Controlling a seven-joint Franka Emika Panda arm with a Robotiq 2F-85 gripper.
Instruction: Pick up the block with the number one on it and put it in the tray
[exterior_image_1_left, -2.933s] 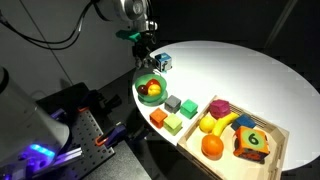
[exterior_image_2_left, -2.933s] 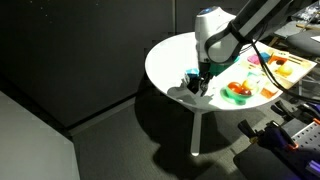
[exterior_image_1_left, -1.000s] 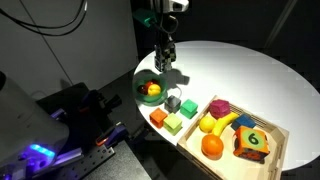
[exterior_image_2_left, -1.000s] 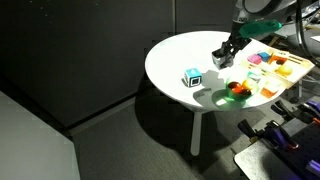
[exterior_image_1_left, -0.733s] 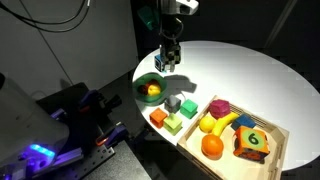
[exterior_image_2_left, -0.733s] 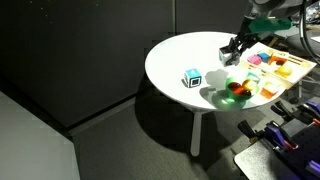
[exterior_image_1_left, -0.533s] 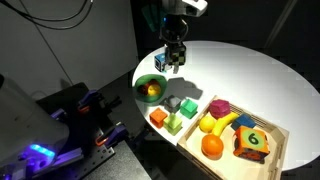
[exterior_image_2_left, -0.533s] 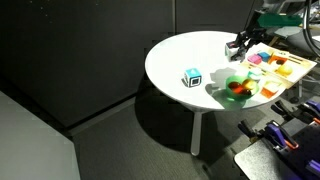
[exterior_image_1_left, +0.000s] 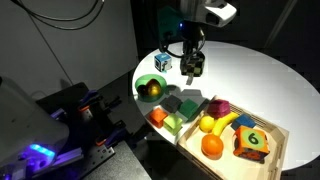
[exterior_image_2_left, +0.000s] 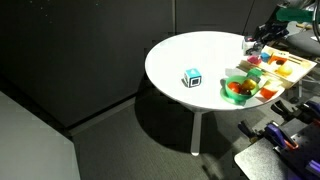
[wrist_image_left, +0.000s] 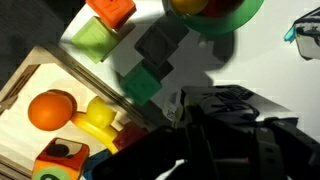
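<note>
The gripper (exterior_image_1_left: 193, 71) hung above the round white table (exterior_image_1_left: 250, 70), inboard of the edge where the green bowl (exterior_image_1_left: 138, 88) stood. Its fingers were shut and held clear of the table surface.

The tray (exterior_image_1_left: 277, 146) lay at the table edge beside the bowl – with loose blocks between the two, among them an orange block (exterior_image_1_left: 158, 117) and a green block (exterior_image_1_left: 173, 124). The tray contained an orange fruit (exterior_image_1_left: 212, 146), a banana (exterior_image_1_left: 218, 123) and a green-faced block marked 6 (exterior_image_1_left: 252, 142). The gripper was above the table near the tray's far rim, not over the tray itself.

The blue-and-white cube (exterior_image_1_left: 162, 62) rested on the table just beside the gripper in an exterior view; both exterior views showed it apart from the bowl.

In the wrist view the fingers appeared only as a dark mass – their spacing could not be read there.
</note>
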